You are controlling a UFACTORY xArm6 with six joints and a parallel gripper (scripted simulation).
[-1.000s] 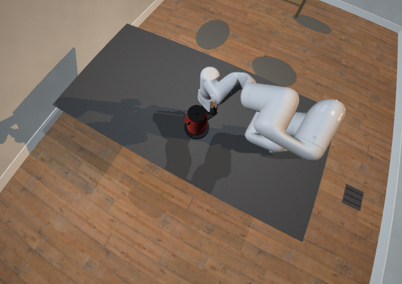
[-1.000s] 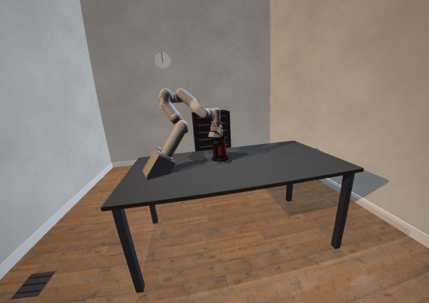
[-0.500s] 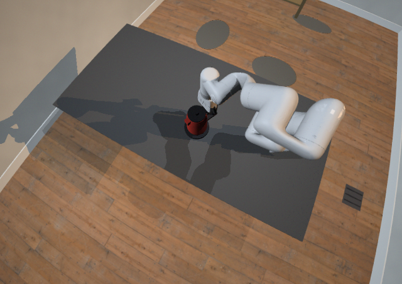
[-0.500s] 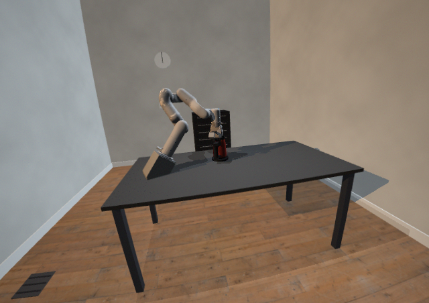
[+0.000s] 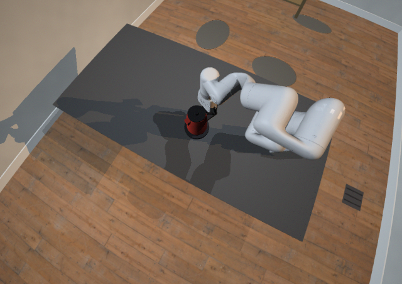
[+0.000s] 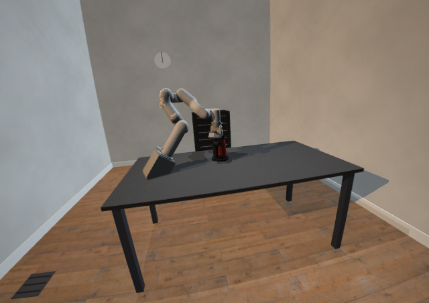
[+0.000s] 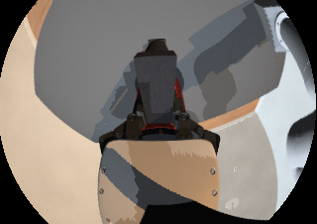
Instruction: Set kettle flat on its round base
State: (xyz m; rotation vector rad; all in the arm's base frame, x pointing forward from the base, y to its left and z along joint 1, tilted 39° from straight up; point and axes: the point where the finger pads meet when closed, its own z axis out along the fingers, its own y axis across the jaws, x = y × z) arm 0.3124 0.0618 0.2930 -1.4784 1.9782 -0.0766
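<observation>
The gripper (image 5: 212, 109) is clamped on the handle (image 7: 157, 81) of the red kettle (image 5: 196, 122). The kettle stands on its round base (image 5: 195, 134) on the table (image 5: 129, 66).

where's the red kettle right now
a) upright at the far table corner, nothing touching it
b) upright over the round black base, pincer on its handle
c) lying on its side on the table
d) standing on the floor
b: the kettle stands upright over the dark round base, and the pincer is closed on its handle.
</observation>
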